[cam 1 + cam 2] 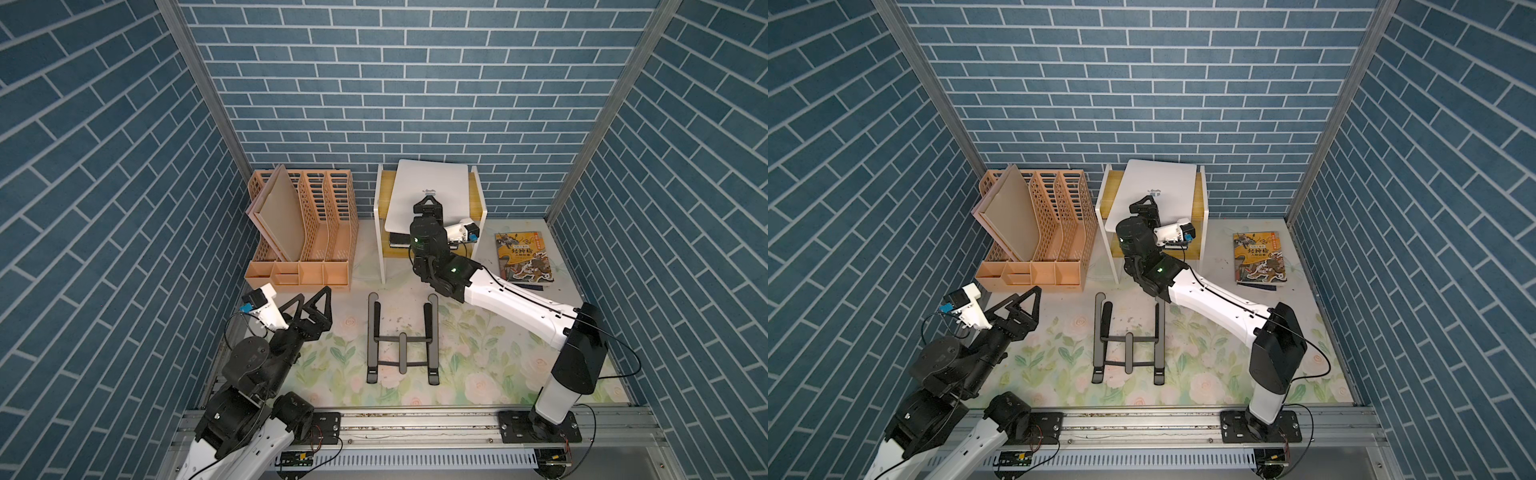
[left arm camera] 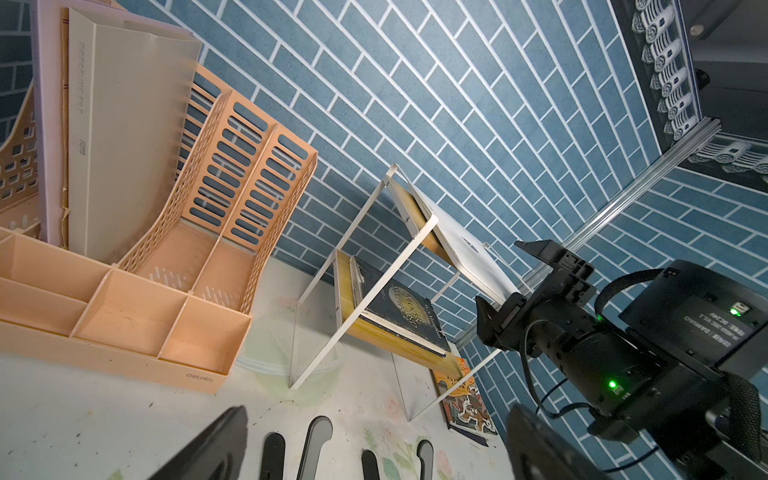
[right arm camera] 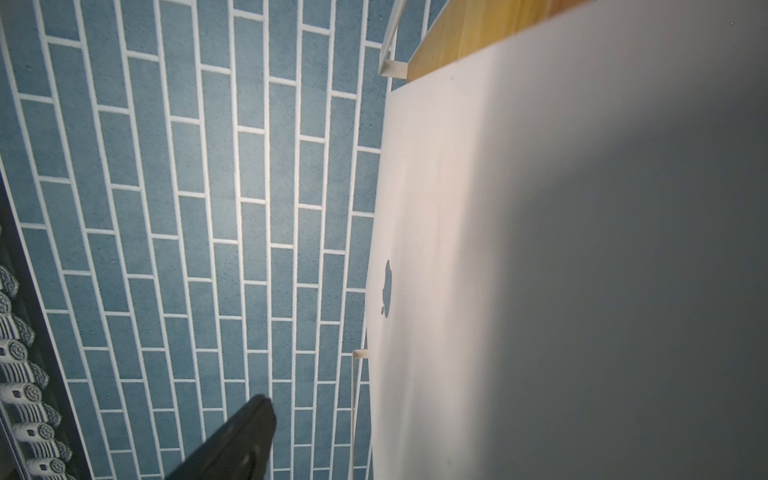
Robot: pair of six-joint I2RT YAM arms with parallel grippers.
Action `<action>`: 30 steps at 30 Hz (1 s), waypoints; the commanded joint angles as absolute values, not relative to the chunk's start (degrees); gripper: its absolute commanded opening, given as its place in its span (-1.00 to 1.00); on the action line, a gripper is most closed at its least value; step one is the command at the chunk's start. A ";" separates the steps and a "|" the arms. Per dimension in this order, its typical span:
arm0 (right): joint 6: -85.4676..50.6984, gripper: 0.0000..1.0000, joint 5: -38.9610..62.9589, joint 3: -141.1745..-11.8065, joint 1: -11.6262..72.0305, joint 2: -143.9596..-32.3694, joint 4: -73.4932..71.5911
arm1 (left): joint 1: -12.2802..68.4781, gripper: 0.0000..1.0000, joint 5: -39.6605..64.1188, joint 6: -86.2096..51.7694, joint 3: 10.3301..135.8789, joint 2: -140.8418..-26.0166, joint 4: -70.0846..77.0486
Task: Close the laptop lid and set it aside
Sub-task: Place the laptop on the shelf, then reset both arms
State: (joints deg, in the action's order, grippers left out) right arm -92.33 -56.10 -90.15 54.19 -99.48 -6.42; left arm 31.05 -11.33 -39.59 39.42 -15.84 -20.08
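Now the shut laptop [image 1: 432, 178] lies atop the white shelf [image 1: 379, 237] at the back, its front edge between the parted jaws of the right gripper [image 1: 431, 200], while the left gripper [image 1: 311, 298] hangs spread wide.

One laptop [image 1: 432, 178], one white-framed shelf [image 1: 379, 232] with two wooden boards, one peach file organizer [image 1: 332, 232] and one black laptop stand [image 1: 402, 340] are in view. The file organizer holds two folders [image 1: 278, 216], and there are two books: one illustrated book [image 1: 524, 257] and one dark book [image 2: 399, 307]. Two robot arms show, each with one claw, the left claw [image 1: 314, 291] and the right claw [image 1: 431, 199].
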 commanded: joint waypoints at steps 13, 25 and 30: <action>-69.66 0.99 -49.48 -71.31 55.60 -83.45 -19.19 | 31.38 0.99 -11.50 -38.95 39.35 -17.50 -16.95; -54.29 0.99 -41.74 -46.76 59.41 -57.14 -23.03 | 31.33 0.99 -18.14 -33.43 38.88 -22.92 -15.42; -36.34 0.99 -38.40 -33.25 59.40 -43.07 -31.63 | 31.37 0.99 -25.11 -27.62 33.98 -27.77 -10.00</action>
